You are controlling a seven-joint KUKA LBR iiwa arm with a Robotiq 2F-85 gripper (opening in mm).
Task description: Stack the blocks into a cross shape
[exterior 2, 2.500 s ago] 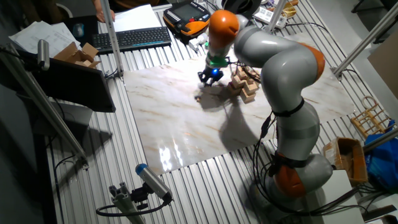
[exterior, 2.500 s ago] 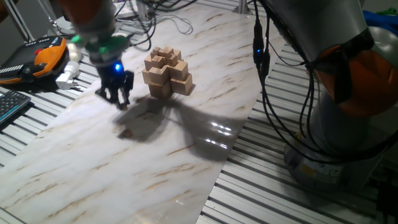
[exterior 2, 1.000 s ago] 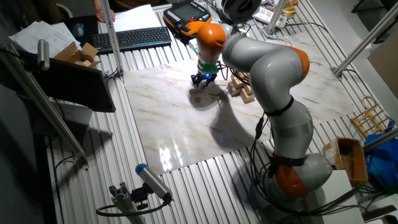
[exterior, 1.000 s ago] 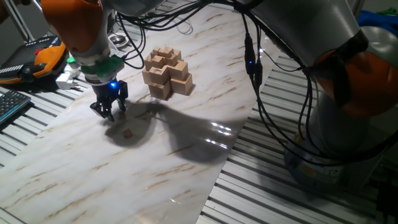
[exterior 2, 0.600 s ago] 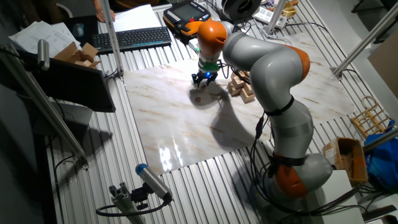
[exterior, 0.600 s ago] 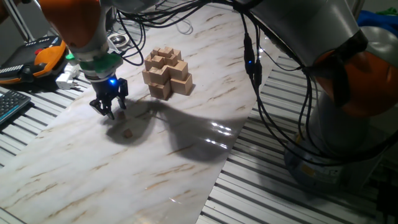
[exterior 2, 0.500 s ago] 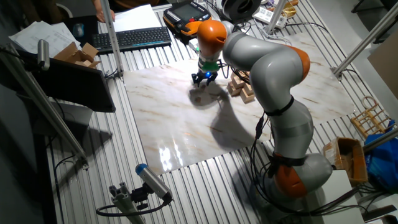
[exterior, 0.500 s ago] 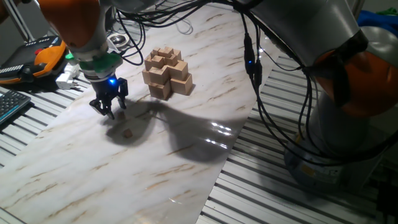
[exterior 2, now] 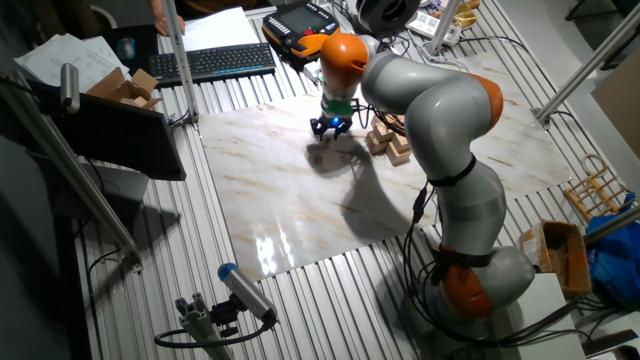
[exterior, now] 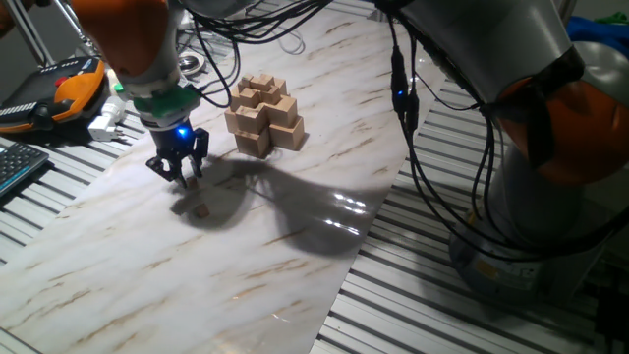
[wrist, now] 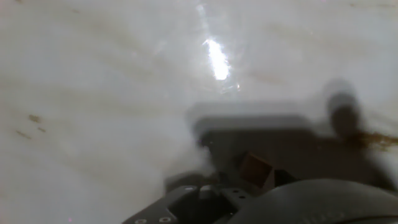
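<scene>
One tiny tan block point(exterior: 201, 208) lies on the marble board, inside the arm's shadow, and another is at my fingertips. In the hand view one of them is a blurred brown cube point(wrist: 256, 169) near the bottom edge. My gripper point(exterior: 181, 173) hangs just above the board, a little behind and to the left of the first block, with its dark fingers apart and the other block between them. From the other side the gripper point(exterior 2: 329, 129) sits left of the pile. The cross shape point(exterior: 263, 114) is a tiered pile of tan cubes standing right of the gripper, also seen as the pile point(exterior 2: 391, 139) in the other fixed view.
The marble board point(exterior: 118, 275) lies on a slatted metal table. An orange pendant point(exterior: 74, 87), a white plug point(exterior: 106, 123) and a keyboard corner point(exterior: 15, 167) sit off the board's left edge. Cables point(exterior: 408, 108) hang from the arm on the right.
The gripper drifted left and lower, then shifted slightly right, back toward the tiny blocks. The block in the shadow and the pile have not moved.
</scene>
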